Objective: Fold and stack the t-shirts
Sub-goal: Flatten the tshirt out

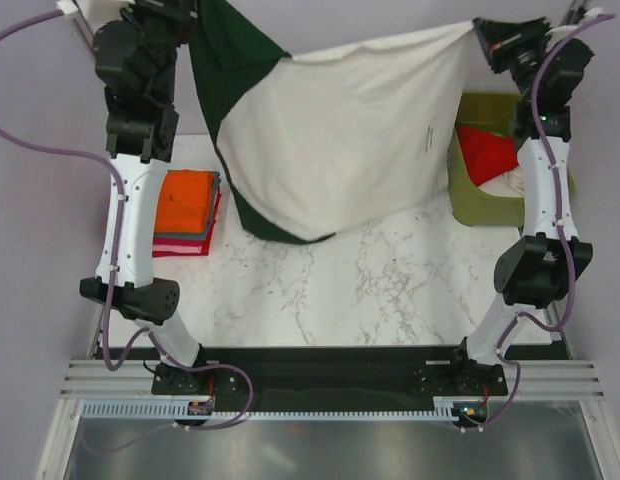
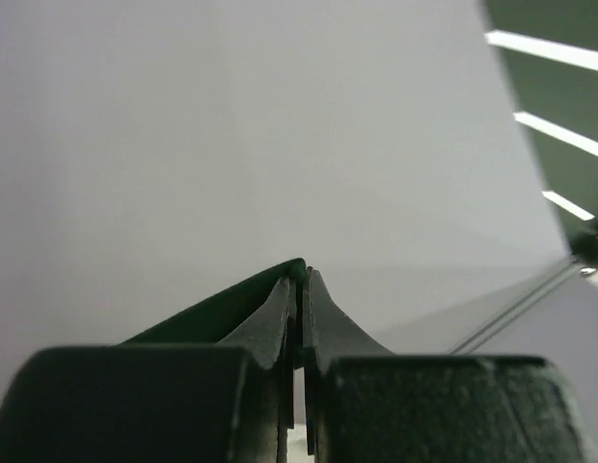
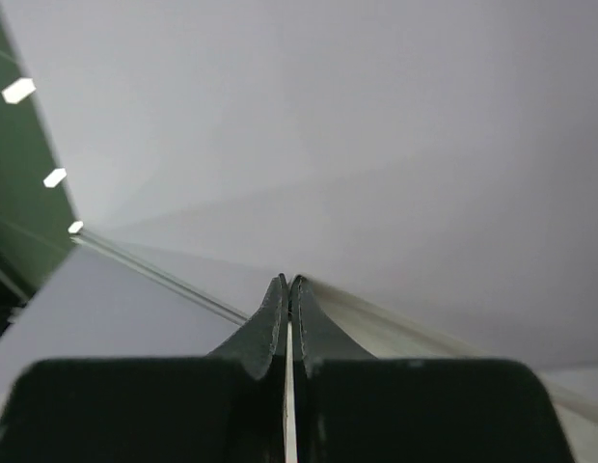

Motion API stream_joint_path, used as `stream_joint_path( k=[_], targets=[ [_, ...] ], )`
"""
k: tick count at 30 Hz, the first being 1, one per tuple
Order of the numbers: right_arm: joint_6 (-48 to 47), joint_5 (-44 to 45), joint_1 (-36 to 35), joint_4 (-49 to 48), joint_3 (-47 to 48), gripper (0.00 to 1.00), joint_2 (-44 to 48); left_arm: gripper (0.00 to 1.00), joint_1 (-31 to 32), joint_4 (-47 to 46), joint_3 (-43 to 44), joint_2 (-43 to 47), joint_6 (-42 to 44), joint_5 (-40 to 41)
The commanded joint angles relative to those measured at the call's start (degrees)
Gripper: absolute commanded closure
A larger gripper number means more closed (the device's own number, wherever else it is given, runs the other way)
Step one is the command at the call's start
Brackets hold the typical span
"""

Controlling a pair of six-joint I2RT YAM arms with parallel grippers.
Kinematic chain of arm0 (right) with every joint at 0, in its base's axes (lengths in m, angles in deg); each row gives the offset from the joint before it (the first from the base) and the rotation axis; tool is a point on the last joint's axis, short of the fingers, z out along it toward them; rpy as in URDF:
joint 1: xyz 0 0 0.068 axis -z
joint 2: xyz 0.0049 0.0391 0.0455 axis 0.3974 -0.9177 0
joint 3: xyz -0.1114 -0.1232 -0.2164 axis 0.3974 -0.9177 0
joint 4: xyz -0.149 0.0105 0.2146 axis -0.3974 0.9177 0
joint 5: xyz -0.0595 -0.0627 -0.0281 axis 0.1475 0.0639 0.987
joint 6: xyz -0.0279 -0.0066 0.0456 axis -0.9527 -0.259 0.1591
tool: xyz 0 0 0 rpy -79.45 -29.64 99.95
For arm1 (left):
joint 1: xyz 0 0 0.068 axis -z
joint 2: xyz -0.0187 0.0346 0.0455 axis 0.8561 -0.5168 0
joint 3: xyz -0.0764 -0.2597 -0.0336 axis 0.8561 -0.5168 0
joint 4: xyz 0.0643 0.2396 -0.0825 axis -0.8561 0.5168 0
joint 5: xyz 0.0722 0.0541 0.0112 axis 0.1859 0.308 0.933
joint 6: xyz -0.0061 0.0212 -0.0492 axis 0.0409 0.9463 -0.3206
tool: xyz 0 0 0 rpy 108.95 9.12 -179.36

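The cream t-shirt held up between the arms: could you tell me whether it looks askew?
Yes: the cream t-shirt hangs lopsided between the left gripper and right gripper, its lower edge sagging much lower toward the left arm.

The shirt [image 1: 350,140] hangs over the table [image 1: 390,290] between my left gripper [image 2: 301,275] at eleven o'clock and my right gripper [image 3: 287,282] at one, folded stack [image 1: 187,212] at nine, bin [image 1: 468,208] at two.

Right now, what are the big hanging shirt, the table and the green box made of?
The cream t-shirt looks like soft, matte cloth, probably cotton: it sags and folds. The table looks like white marble with grey veins, maybe only a printed surface. The olive-green bin looks like smooth, stiff plastic: it keeps its shape.
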State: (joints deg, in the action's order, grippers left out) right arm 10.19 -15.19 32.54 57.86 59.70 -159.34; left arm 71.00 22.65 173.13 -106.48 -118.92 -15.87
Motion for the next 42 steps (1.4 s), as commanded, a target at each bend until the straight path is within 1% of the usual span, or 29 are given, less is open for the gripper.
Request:
stream_joint_path(
  k=[1, 3, 4, 6, 7, 9, 10, 12, 13, 15, 16, 17, 18, 19, 20, 21, 23, 24, 25, 26, 27, 30, 32, 34, 38, 40, 41, 42],
  targets=[
    [17.04, -6.33, 5.54, -20.27, 12.8, 1.0, -4.97, 0.98, -3.76, -20.61, 5.25, -0.47, -1.05, -3.03],
    [17.84, -6.94, 6.6, -17.91, 17.05, 1.0, -8.65, 0.98, -4.91, -20.37, 11.49, -3.99, -3.01, -5.15],
    [18.1, -7.47, 6.87, -17.55, 18.2, 1.0, -9.54, 0.98, -5.35, -20.54, 12.31, -5.31, -3.88, -7.33],
    [18.63, -10.27, 6.78, -18.16, 17.69, 1.0, -11.12, 0.98, -5.62, -20.28, 11.62, -6.99, -3.11, -8.76],
    [19.07, -11.5, 6.17, -19.03, 13.94, 1.0, -11.22, 0.98, -5.62, -20.02, 8.22, -6.91, -1.88, -9.72],
    [19.6, -13.53, 5.56, -23.77, 7.87, 1.0, -10.34, 0.98, -5.62, -20.36, 2.24, -4.28, -0.73, -9.47],
    [19.86, -13.89, 5.03, -25.44, 1.4, 1.0, -9.91, 0.98, -5.62, -23.76, -6.06, -2.71, -0.21, -8.07],
    [19.43, -15.73, 4.76, -27.82, -3.83, 1.0, -9.64, 0.98, -5.62, -26.77, -15.93, 0.73, 0.41, -6.92],
    [19.08, -16.43, 4.59, -28.79, -8.81, 1.0, -9.38, 0.98, -5.7, -27.04, -17.03, 0.91, 0.94, -7.18],
    [17.59, -17.84, 4.41, -30.29, -13.94, 1.0, -8.15, 0.98, -5.7, -24.33, -18.7, 1.26, 3.21, -8.14],
    [16.8, -17.93, 4.41, -30.47, -19.18, 1.0, -7.45, 0.98, -5.79, -23.71, -19.75, 1.7, 3.66, -9.1],
    [14.61, -17.93, 4.41, -30.03, -21.58, 1.0, -6.14, 0.98, -5.7, -23.18, -21.16, 2.31, 4.1, -9.29],
    [13.46, -18.11, 4.41, -29.51, -23.7, 1.0, -5.69, 0.98, -5.7, -22.83, -24.82, 3.97, 4.28, -9.55],
    [12.06, -18.19, 4.41, -28.46, -26.76, 1.0, -5.25, 0.98, -5.62, -22.57, -26.69, 5.21, 4.28, -10.25],
    [10.82, -18.28, 4.41, -26.62, -28.27, 1.0, -4.46, 0.98, -5.62, -22.3, -28.71, 6.35, 4.37, -10.52],
    [8.64, -18.28, 4.41, -25.91, -29.77, 1.0, -4.02, 0.98, -5.62, -21.17, -33.08, 7.32, 4.11, -10.61],
    [6.78, -17.85, 4.06, -24.59, -34.25, 1.0, -2.44, 0.98, -5.53, -20.8, -38.28, 10.92, 2.79, -10.26],
    [4.07, -17.67, 4.06, -23.28, -35.39, 1.0, -2.0, 0.98, -5.53, -20.81, -43.53, 12.06, 1.66, -10.17],
    [2.91, -16.97, 3.8, -21.96, -37.41, 1.0, -1.56, 0.98, -5.61, -20.89, -46.1, 14.08, 1.03, -10.26],
    [1.86, -16.62, 3.79, -20.2, -38.3, 1.0, -0.42, 0.98, -5.53, -21.15, -48.48, 15.05, 0.51, -10.43],
    [0.72, -16.27, 3.88, -19.93, -39.26, 1.0, 0.11, 0.98, -5.44, -21.42, -52.85, 16.02, 0.33, -10.35],
    [-0.61, -15.65, 3.79, -17.82, -40.86, 1.0, 1.43, 0.98, -5.35, -21.59, -59.2, 19.36, -0.02, -9.73],
    [-1.84, -15.12, 3.88, -15.54, -39.81, 1.0, 2.31, 0.98, -5.35, -22.21, -60.98, 21.47, 0.23, -8.68],
    [-2.98, -14.77, 3.88, -13.6, -37.61, 1.0, 3.19, 0.98, -5.35, -20.82, -60.11, 22.09, 1.81, -7.62],
    [-3.43, -13.01, 4.5, -9.74, -32.52, 1.0, 4.16, 0.98, -5.53, -16.95, -51.7, 21.4, 5.15, -6.22],
    [-3.25, -13.53, 5.46, -7.89, -26.29, 1.0, 3.11, 0.98, -5.44, -15.8, -48.52, 20.61, 6.03, -5.16],
    [-3.34, -13.71, 5.73, -5.97, -24.26, 1.0, 2.76, 0.98, -5.44, -13.79, -44.85, 20.08, 6.82, -4.99],
    [-3.6, -14.24, 5.99, -4.73, -20.85, 1.0, 2.67, 0.98, -5.44, -12.47, -43.16, 19.29, 7.09, -5.07]
  ],
)
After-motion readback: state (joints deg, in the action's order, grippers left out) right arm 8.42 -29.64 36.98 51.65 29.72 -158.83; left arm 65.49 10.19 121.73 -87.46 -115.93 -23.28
